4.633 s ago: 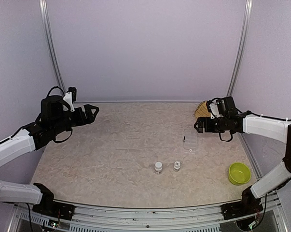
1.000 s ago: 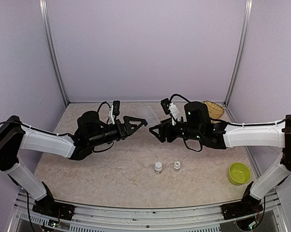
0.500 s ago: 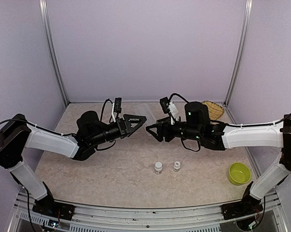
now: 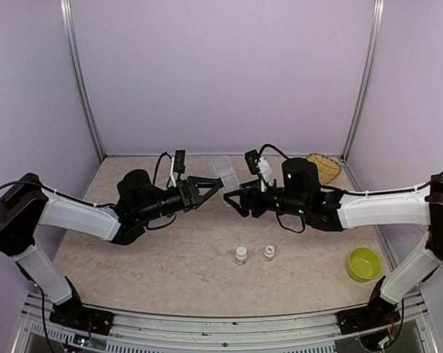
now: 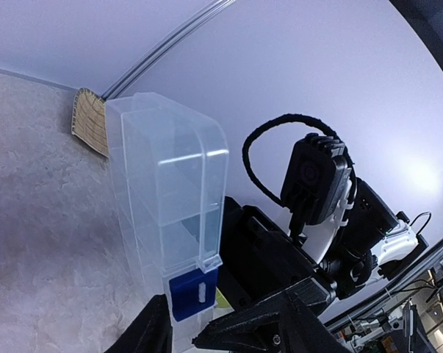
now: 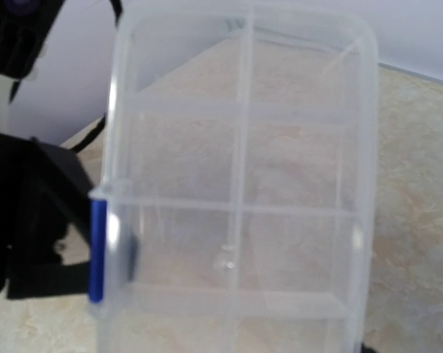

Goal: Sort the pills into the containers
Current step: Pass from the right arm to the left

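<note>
Box: the flat clear plastic compartment box [image 4: 224, 170] is up in the air over the middle of the marbled beige desk [image 4: 133, 265], standing on end between the two arms.
Right hand: the right hand [image 4: 232, 200] is closed on the box's lower end and carries it.
Left hand: the left hand [image 4: 215, 187] has its jaws partway apart on either side of the box's small blue latch [image 5: 194, 293]. I cannot tell whether they press on it.
Around: two small white-capped bottles [image 4: 241, 255] stand side by side nearer the front, well apart from the box. A lime-green bowl [image 4: 364, 263] sits front right, and a woven straw basket [image 4: 322, 166] sits back right.
In the way: the right wrist and its looped black cable [image 5: 269, 158] are just behind the box.
Left wrist view: box edge-on, latch at the bottom.
Right wrist view: the box's flat face fills the frame, dividers plain.
Overhead only: bottles.
Pills: too small to make out.
Writing: anything on the bottles is too small to read.
</note>
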`<control>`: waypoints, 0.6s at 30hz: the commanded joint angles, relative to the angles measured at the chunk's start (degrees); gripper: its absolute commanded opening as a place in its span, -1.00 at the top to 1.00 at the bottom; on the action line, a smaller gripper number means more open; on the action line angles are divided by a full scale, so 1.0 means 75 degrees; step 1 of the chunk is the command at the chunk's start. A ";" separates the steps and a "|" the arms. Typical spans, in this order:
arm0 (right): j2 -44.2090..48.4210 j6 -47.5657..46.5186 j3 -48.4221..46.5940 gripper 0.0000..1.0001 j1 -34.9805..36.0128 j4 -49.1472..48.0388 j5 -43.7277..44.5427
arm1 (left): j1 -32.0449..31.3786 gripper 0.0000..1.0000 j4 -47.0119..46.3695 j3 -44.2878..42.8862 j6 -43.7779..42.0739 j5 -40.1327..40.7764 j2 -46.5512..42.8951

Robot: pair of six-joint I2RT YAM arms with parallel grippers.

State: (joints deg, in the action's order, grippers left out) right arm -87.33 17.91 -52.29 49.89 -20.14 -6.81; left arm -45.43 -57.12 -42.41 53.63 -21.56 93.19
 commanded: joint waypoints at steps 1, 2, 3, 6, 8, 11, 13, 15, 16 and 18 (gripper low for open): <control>-0.0074 0.0025 0.0192 -0.42 0.0086 -0.0059 0.0296 | -0.0094 0.06 -0.0135 0.0077 -0.0129 -0.0028 0.0055; -0.0076 0.0036 0.0197 -0.41 0.0076 -0.0057 0.0298 | -0.0095 0.06 -0.0097 0.0077 -0.0141 -0.0009 0.0066; -0.0078 0.0037 0.0199 -0.41 0.0076 -0.0058 0.0310 | -0.0095 0.07 -0.0021 0.0077 -0.0142 0.0022 0.0067; -0.0089 0.0048 0.0203 -0.41 0.0080 -0.0057 0.0356 | -0.0106 0.07 0.0116 0.0077 -0.0203 0.0124 0.0067; -0.0105 0.0048 0.0198 -0.41 0.0085 -0.0051 0.0357 | -0.0110 0.08 0.0155 0.0077 -0.0230 0.0130 0.0067; -0.0146 0.0055 0.0175 -0.40 0.0081 -0.0011 0.0366 | -0.0107 0.15 0.0059 0.0110 -0.0231 0.0085 0.0089; -0.0195 0.0065 0.0135 -0.40 0.0078 0.0075 0.0449 | -0.0107 0.19 -0.0099 0.0154 -0.0184 0.0044 0.0102; -0.0253 0.0067 0.0078 -0.40 0.0086 0.0186 0.0515 | -0.0107 0.17 -0.0130 0.0188 -0.0171 0.0033 0.0092; -0.0255 0.0053 0.0053 -0.39 0.0086 0.0227 0.0526 | -0.0107 0.09 -0.0049 0.0168 -0.0212 0.0069 0.0085; -0.0236 0.0048 0.0058 -0.39 0.0085 0.0233 0.0489 | -0.0107 -0.14 0.0370 0.0085 -0.0354 0.0214 0.0068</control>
State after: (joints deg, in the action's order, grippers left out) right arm -88.58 18.00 -51.57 49.89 -19.38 -3.90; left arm -45.80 -56.05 -41.87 52.82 -20.73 93.41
